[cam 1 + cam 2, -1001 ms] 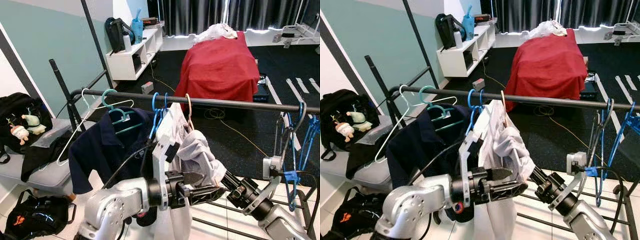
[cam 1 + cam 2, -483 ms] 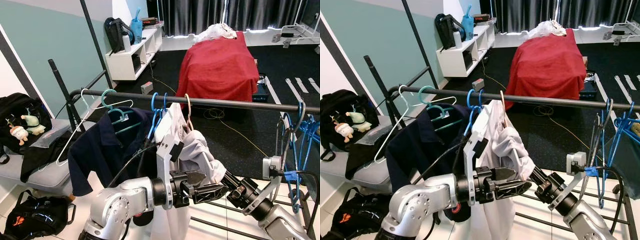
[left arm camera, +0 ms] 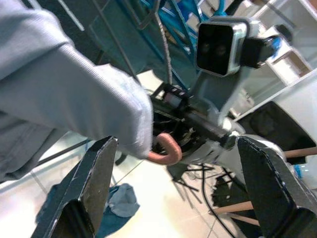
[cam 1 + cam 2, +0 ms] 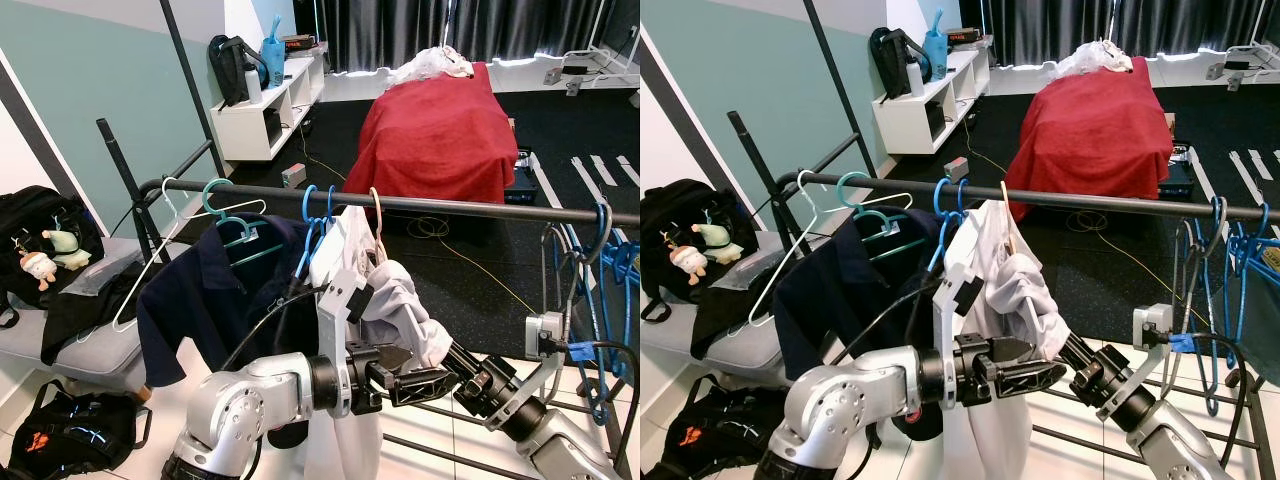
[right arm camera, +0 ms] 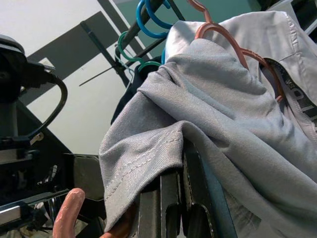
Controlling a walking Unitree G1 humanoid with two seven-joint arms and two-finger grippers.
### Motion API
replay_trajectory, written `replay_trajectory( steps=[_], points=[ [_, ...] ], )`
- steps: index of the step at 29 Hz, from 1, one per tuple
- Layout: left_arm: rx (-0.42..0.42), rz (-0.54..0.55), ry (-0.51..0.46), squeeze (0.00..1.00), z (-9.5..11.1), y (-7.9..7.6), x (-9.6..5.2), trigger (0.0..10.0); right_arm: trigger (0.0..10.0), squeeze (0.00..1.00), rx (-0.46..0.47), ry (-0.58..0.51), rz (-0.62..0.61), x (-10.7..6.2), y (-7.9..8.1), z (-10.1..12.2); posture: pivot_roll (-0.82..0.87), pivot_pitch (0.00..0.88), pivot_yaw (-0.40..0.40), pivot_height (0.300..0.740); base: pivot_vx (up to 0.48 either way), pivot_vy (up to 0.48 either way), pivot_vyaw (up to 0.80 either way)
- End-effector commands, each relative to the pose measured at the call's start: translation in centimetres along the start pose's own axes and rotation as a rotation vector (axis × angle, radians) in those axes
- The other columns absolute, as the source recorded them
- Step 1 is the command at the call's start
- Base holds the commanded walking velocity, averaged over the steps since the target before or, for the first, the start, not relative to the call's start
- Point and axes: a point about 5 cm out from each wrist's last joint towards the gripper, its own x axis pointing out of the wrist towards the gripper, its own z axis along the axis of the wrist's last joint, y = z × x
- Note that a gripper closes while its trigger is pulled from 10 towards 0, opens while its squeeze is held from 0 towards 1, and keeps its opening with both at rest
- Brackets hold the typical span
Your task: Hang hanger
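Note:
A pink hanger [image 4: 377, 208] carrying a grey garment [image 4: 402, 300] has its hook over the black rail [image 4: 480, 208], beside two blue hooks [image 4: 316, 205]. My right gripper [image 4: 453, 353] reaches up from the lower right, shut on the garment's lower edge [image 5: 148, 148], which drapes over its fingers [image 5: 171, 198]. The hanger's pink end [image 5: 69, 213] pokes out below the cloth. My left gripper [image 4: 440, 381] sits just below that edge. It is open, its fingers [image 3: 94, 188] spread wide with nothing between them, facing the pink end [image 3: 166, 151] and the right wrist.
A navy shirt [image 4: 215, 295] on a teal hanger and a white wire hanger [image 4: 150, 265] hang to the left. Blue hangers [image 4: 600, 270] dangle at the rail's right end. A red-covered bed [image 4: 435, 130], a white shelf [image 4: 265, 115] and a bench with bags [image 4: 60, 330] surround the rack.
My left gripper has slid a little further right under the garment. The blue hangers at the rail's right end have swung. The right gripper has kept its hold.

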Motion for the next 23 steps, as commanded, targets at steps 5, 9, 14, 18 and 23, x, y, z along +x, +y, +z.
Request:
replay_trajectory(
  steps=[5, 9, 14, 18, 23],
  points=[
    [-0.052, -0.020, -0.031, 0.00, 0.02, -0.36, 0.50, 9.1, 0.0, 0.00, 0.000, -0.006, 0.006, 0.18, 0.23, 0.00, -0.13, 0.000, 0.112, 0.710, 0.000, 0.000, 0.00],
    [-0.059, -0.032, -0.017, 0.00, -0.21, -0.56, 0.59, 8.4, 0.0, 0.00, 0.000, -0.006, 0.007, 0.19, 0.24, 0.02, -0.13, 0.000, 0.112, 0.710, 0.000, 0.000, 0.00],
    [-0.062, -0.048, -0.006, 0.00, -0.44, -0.83, 0.78, 8.8, 0.0, 0.00, -0.001, -0.008, 0.006, 0.20, 0.23, 0.08, -0.13, 0.000, 0.112, 0.710, 0.000, 0.000, 0.00],
    [-0.066, -0.069, -0.007, 0.00, -0.46, -1.18, 1.05, 8.9, 0.0, 0.00, -0.001, -0.009, 0.004, 0.18, 0.22, 0.14, -0.13, 0.000, 0.113, 0.710, 0.000, 0.000, 0.00],
    [-0.067, -0.074, -0.008, 0.00, -0.46, -1.29, 1.14, 9.0, 0.0, 0.00, -0.001, -0.009, 0.004, 0.17, 0.23, 0.15, -0.13, 0.000, 0.113, 0.710, 0.000, 0.000, 0.00]
  ],
)
